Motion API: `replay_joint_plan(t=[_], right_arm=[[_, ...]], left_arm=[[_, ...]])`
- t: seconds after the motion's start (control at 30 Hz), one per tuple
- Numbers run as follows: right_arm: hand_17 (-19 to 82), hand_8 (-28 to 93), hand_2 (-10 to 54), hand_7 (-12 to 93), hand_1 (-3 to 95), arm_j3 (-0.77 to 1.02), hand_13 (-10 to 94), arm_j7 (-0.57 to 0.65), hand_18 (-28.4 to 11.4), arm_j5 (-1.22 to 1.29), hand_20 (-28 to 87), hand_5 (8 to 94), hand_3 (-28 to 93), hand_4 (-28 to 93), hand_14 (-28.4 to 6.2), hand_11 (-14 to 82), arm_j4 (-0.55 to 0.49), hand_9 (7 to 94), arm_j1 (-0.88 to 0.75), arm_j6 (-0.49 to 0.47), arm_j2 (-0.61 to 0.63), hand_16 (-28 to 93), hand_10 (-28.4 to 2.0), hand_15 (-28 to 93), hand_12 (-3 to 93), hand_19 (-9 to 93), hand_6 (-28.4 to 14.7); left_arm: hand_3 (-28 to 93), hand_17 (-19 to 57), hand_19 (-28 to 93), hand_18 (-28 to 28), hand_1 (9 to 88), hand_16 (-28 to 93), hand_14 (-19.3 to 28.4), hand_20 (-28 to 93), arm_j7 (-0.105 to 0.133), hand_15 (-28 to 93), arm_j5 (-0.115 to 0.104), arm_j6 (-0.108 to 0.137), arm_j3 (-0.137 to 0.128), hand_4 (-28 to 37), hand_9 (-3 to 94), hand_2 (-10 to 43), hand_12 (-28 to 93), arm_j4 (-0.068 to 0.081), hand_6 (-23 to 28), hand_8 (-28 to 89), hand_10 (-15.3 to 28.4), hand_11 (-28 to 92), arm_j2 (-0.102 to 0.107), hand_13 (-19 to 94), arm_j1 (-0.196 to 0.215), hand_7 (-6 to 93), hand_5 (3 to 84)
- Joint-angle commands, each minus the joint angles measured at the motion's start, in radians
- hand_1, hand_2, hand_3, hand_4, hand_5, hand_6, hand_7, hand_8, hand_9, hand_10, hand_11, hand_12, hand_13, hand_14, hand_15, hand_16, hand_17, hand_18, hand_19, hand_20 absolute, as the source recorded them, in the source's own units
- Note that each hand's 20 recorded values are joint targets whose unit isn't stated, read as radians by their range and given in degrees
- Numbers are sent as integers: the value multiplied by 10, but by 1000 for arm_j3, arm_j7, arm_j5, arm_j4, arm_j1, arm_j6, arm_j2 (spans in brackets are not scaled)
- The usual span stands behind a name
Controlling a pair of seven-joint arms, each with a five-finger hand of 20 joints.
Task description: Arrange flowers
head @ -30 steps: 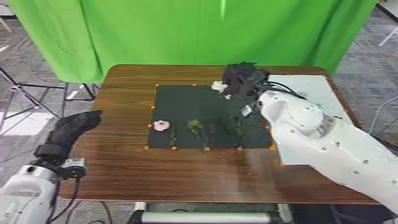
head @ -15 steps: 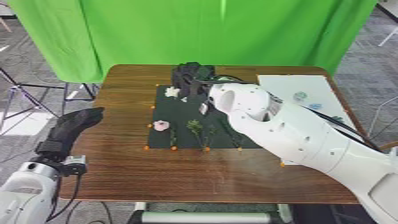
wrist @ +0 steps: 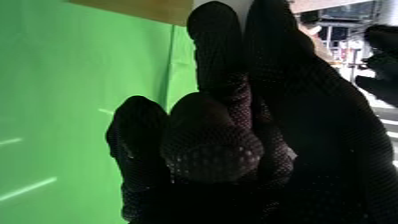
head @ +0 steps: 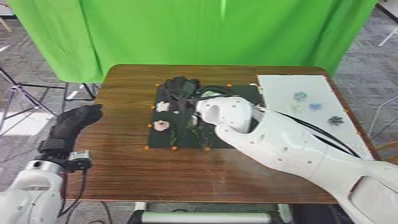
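Note:
Over the left part of the dark mat (head: 231, 91), my right hand (head: 182, 90) has its fingers curled round a white flower (head: 163, 106); the bloom sticks out on the hand's left side. The same right hand (wrist: 213, 155) appears in the right wrist view with several fingers bent, its grip on the stem hidden. Just below the white bloom in the head view lies a pink flower (head: 161, 125). Green stems (head: 173, 137) lie on the mat, partly behind the right arm. My left hand (head: 78, 120) is at the table's left edge, its fingers relaxed.
A white board (head: 280, 85) on the table's right side carries small bluish flowers (head: 315, 106) and a dark rosette (head: 336, 120). Small orange markers edge the mat. Behind the table hangs a green curtain (head: 204, 35). The right arm spans the board's lower part.
My right hand has moved left across the mat and then slightly toward the robot, carrying the white flower. The board's flowers are uncovered. The left hand has barely shifted.

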Motion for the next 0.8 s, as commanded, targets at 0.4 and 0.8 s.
replay_joint_plan(t=[0.4,0.8], right_arm=[[597,164,-95,277,656,4,909,-13,-127,-101,572,733,543,-199,12,74,120,888,-26,-8,-63,335,-75,630,435,932,18],[584,154,-90,272,640,35,898,-5,-130,-117,559,717,557,-190,9,61,127,869,-38,-85,-64,336,-71,625,417,932,20]], left_arm=[[536,190,80,106,601,-39,128,183,173,103,-71,247,96,-168,398,275,60,21,52,-92,134,218,18,377,-53,170,336],[546,174,81,105,581,-33,130,188,162,104,-98,227,82,-148,421,261,67,10,42,-99,135,232,13,375,-40,194,376]])
